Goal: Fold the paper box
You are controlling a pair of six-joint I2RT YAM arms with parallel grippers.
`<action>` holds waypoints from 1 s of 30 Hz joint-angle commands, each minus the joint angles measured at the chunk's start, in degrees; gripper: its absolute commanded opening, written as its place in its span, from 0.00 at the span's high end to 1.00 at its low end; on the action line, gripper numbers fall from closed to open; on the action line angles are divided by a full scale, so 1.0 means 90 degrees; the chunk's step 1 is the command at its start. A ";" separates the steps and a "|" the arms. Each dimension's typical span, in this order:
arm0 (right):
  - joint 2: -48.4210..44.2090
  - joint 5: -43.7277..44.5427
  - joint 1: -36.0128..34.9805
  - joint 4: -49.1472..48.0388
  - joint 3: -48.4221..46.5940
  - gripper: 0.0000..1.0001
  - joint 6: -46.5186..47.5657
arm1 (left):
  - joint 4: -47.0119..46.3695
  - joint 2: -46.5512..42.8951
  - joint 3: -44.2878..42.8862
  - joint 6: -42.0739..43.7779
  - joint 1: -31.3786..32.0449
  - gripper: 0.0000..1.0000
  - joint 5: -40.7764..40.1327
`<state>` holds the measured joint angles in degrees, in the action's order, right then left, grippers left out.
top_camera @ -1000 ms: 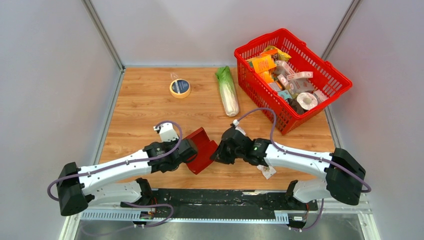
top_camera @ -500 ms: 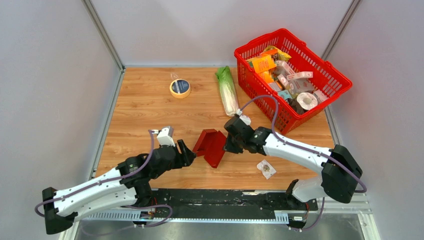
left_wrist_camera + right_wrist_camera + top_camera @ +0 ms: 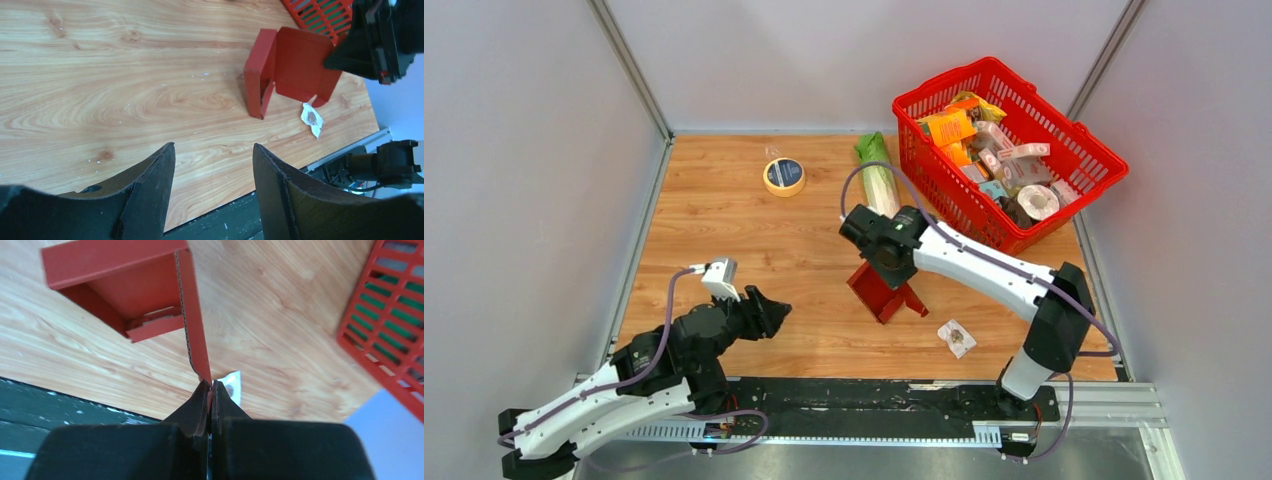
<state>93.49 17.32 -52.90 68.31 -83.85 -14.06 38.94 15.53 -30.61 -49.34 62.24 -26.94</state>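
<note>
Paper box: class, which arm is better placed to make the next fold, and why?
Right. The right end effector is shut on a flap of the paper box. The left end effector is open, empty and well apart from the box.

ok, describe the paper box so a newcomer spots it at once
On the wooden table, find the red mesh basket at the far right. Toward the near edge from it, the right gripper pinches a flap of the paper box. It is plain dark-red cardboard, half-folded and open, unlike the small white packet beside it.
</note>
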 commanded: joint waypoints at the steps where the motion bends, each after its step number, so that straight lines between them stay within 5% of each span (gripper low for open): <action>1: 0.0461 0.0557 -0.0915 0.0906 -0.0653 1.00 0.1132 | 0.0186 -0.0114 0.0032 0.0131 0.0018 0.34 -0.0288; 9: 0.1643 0.1238 -0.1573 0.0653 -0.1581 0.93 0.1192 | -0.0380 0.0130 0.0588 0.0189 0.0028 0.34 -0.0093; 11: 0.1517 0.1269 -0.1514 0.0409 -0.1611 0.63 0.1056 | -0.0643 0.0072 0.0889 0.0228 0.0018 0.34 0.0014; 13: 0.1078 0.0988 -0.1417 0.0136 -0.1368 0.45 0.0938 | -0.1190 0.0052 0.1096 0.0364 0.0018 0.34 0.0179; 16: 0.0346 0.0771 -0.1310 -0.0421 -0.0852 0.35 0.0870 | -0.1942 0.0168 0.1379 0.0599 0.0018 0.34 0.0327; 21: -0.0454 0.1530 -0.1134 -0.0686 0.0028 0.29 0.0217 | -0.2627 0.1065 0.1107 0.1330 0.0018 0.32 0.0318; 25: -0.1148 0.1952 -0.0822 -0.0569 0.0965 0.27 -0.1296 | -0.2531 0.2334 0.0415 0.1645 0.0009 0.32 0.0007; 30: -0.3236 0.0939 -0.0821 -0.1651 0.3051 0.30 -0.2342 | -0.2128 0.3957 -0.0427 0.1634 -0.0118 0.40 -0.0026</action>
<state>77.89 29.98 -60.23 61.12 -67.35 -23.46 20.78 44.73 -30.20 -37.34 62.13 -26.57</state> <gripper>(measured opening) 0.719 0.627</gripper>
